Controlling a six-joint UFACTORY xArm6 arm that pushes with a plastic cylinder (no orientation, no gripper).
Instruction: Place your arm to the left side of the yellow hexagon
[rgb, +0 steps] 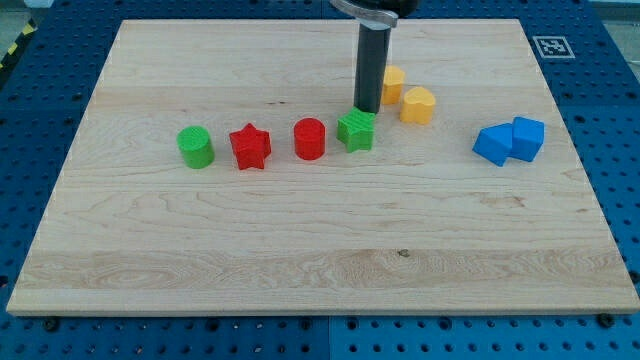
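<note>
My tip (365, 108) rests on the board just left of two yellow blocks. The nearer yellow block (393, 83) is partly hidden behind the rod; its shape is hard to make out. The other yellow block (418, 104), heart-shaped, lies to the right of the tip, a small gap away. A green star (357, 130) sits right below the tip, nearly touching it.
A red cylinder (310, 138), a red star (250, 146) and a green cylinder (196, 147) form a row to the left of the green star. Two blue blocks (510, 140) touch at the view's right. The wooden board (320, 260) lies on a blue perforated table.
</note>
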